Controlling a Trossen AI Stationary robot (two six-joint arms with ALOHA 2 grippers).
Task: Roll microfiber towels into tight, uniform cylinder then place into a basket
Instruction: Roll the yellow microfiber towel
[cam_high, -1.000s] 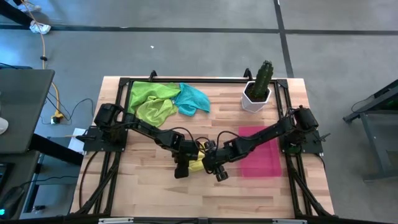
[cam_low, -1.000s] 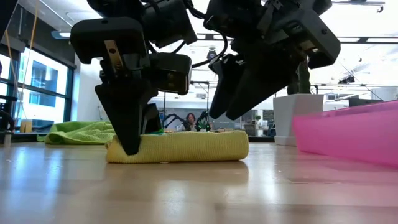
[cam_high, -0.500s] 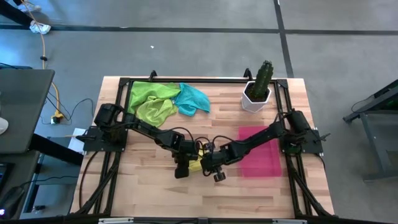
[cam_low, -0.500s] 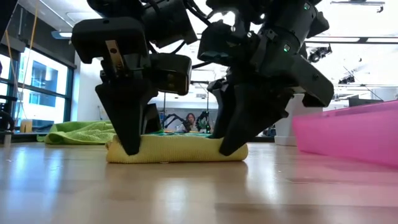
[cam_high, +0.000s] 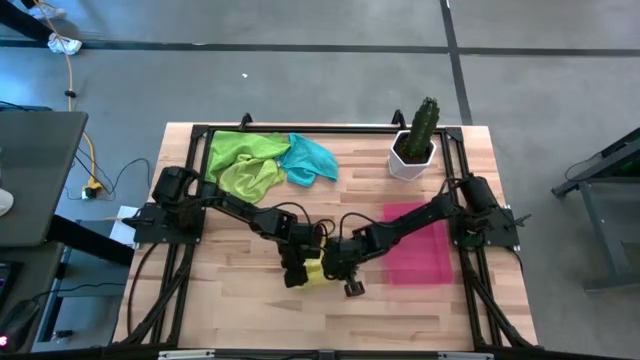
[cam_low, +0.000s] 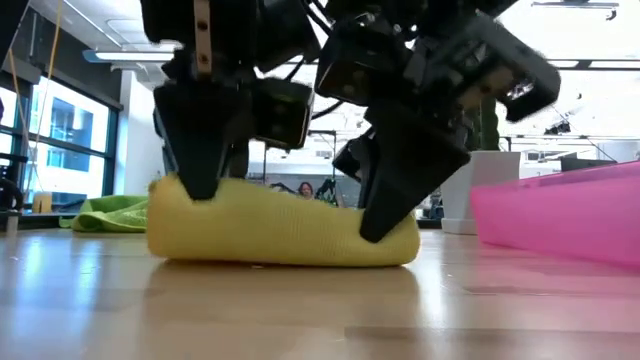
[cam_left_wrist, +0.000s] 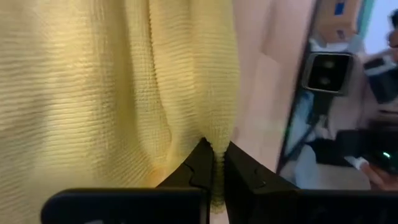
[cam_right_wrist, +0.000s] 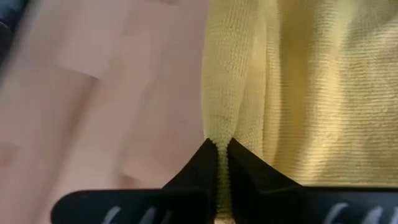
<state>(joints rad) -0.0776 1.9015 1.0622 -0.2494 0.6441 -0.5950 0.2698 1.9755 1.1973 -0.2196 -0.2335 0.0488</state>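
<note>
A yellow microfiber towel (cam_low: 280, 225) lies bunched in a thick fold at the table's middle, its underside on the wood. My left gripper (cam_low: 200, 185) is shut on its left end and my right gripper (cam_low: 385, 215) on its right end. In the high view the towel (cam_high: 313, 271) shows between the two grippers. Two lime green towels (cam_high: 243, 162) and a teal one (cam_high: 311, 160) lie crumpled at the far left. The pink basket (cam_high: 418, 246) sits to the right. My left gripper pinches a narrow ridge of cloth (cam_left_wrist: 216, 142) at the towel's left end between its two fingers, coming from above and pointing down. That end stands raised while the towel's underside stays on the table. My right gripper pinches a folded edge (cam_right_wrist: 219, 134) at the towel's right end between its two fingers, slanting down from above and from the right. The cloth at that end lies low on the table.
A white pot with a green cactus (cam_high: 414, 146) stands at the far right, behind the basket. A black frame rail (cam_high: 300, 128) runs along the table's far edge. Bare wood lies in front of the towel toward the near edge.
My right gripper has come down onto the yellow towel's right end and shut on it. My left gripper, still shut, has risen a little, lifting the towel's left end. The towel now sits thicker and nearer the table's near edge than before.
</note>
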